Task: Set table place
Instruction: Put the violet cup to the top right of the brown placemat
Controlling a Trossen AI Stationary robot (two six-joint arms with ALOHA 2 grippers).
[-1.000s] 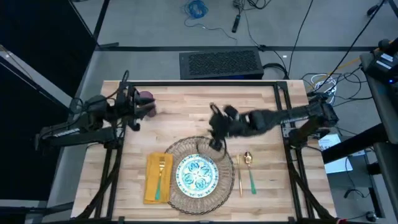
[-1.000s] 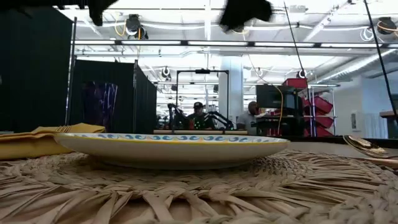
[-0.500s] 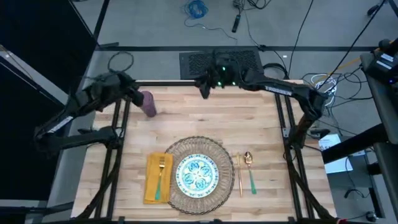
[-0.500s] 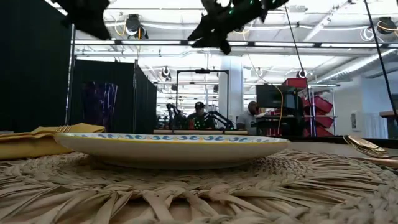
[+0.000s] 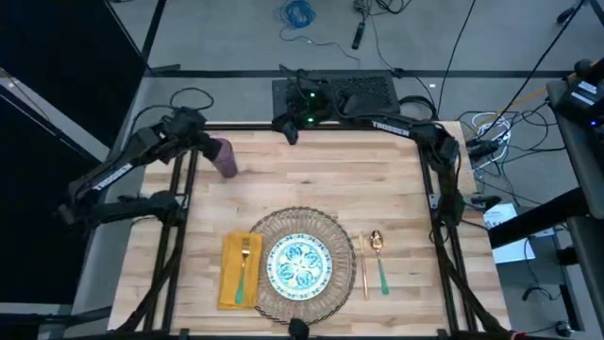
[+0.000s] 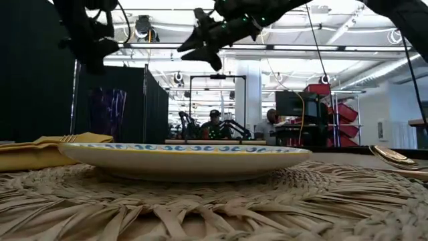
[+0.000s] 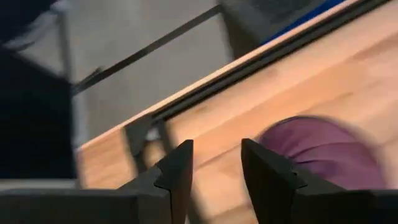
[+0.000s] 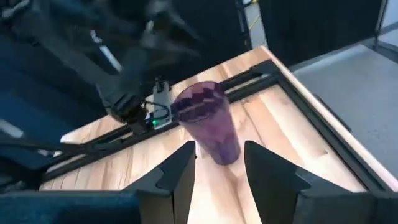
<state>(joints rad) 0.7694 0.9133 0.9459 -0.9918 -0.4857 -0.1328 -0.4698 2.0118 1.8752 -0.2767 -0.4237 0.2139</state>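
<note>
Stood upright near the far left corner of the table [image 5: 311, 179]: purple cup [image 5: 225, 157], free of both claws. Hovered just beside it, fingers parted around nothing: left gripper [image 5: 196, 126]. Hung over the far edge, also parted and empty: right gripper [image 5: 286, 127]. Lay near the front edge: wicker mat [image 5: 298, 227], plate [image 5: 299, 266], napkin [image 5: 228, 276], fork [image 5: 244, 266], spoon [image 5: 378, 255].

Beyond the far edge of the bench, a dark perforated box [image 5: 335, 94] sits on the grey floor, with a coil of blue cable [image 5: 298, 13] and loose black cables [image 5: 370, 17] farther back. A black curtain partition [image 6: 37, 73] stands along one side of the room. In the low view, two people [image 6: 212, 123] sit at workstations far behind, near a rack of red bins [image 6: 341, 110] and under rows of ceiling lights [image 6: 200, 30].
</note>
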